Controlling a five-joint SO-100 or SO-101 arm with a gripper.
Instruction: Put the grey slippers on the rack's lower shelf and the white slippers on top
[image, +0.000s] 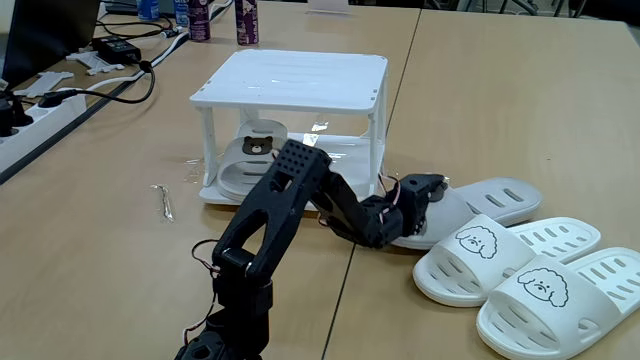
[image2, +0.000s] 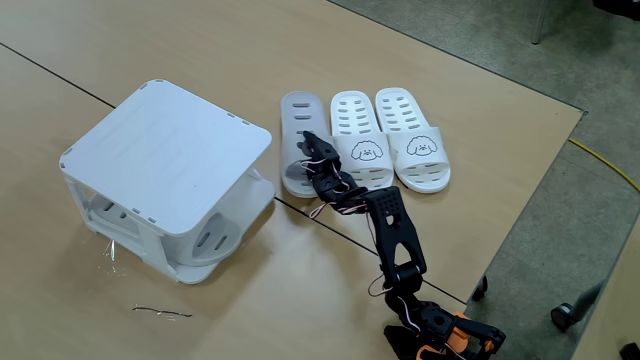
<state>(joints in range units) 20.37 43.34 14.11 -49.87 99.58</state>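
Roughly quarter done: one grey slipper already lies on the lower shelf of the rack. Gripper sits on the second grey slipper, at 3 o'clock of the rack; jaw state unreadable. White slippers untouched, top tier bare.

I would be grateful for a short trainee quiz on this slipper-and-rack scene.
1. How many grey slippers lie on the lower shelf of the rack?
2. In both fixed views, the claw is closest to: A) the grey slipper on the table; B) the rack's slatted top; C) the power strip.
3. True or false: both white slippers lie side by side on the table.

Key: 1. One. 2. A. 3. True.
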